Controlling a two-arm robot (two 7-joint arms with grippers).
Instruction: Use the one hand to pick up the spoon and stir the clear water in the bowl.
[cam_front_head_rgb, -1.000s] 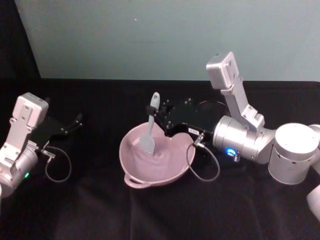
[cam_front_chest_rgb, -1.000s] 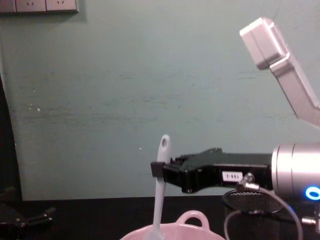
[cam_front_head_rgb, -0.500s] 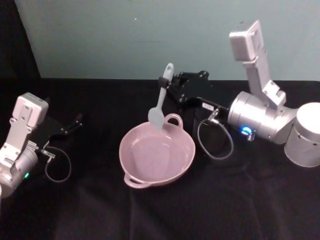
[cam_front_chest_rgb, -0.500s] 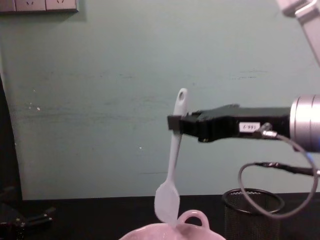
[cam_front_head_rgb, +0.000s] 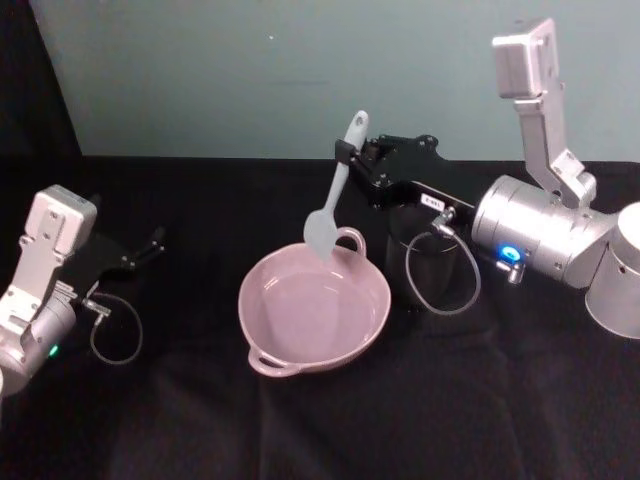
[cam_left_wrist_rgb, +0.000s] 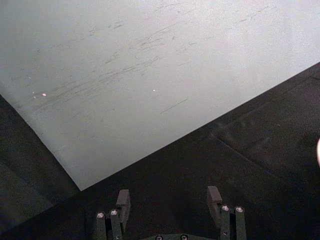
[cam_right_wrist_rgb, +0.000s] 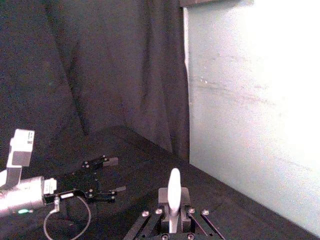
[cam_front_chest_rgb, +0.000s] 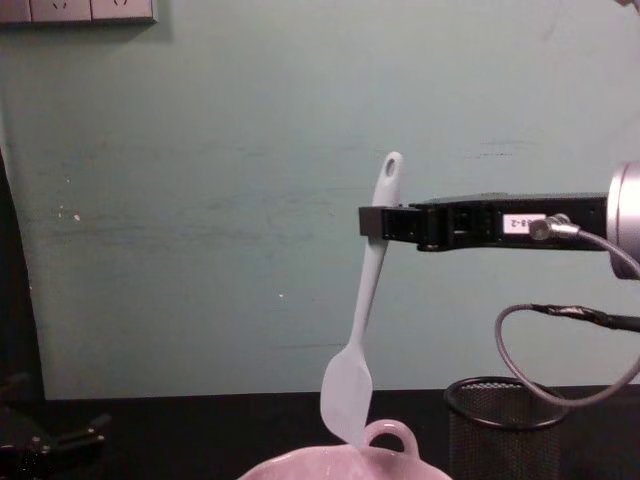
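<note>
The right hand (cam_front_head_rgb: 347, 152) has been lifting the spoon (cam_front_head_rgb: 335, 195) up out of the bowl (cam_front_head_rgb: 300, 320), which is sitting mid-desk (cam_front_head_rgb: 200, 410). The hand is now clamping the upper handle, so the blade is hanging tilted just above the bowl's far rim, likely to clear the water once stirring is done. The left hand (cam_front_head_rgb: 150, 243) is lying parked, fingers apart, well off to the left, since one arm is doing the work.
</note>
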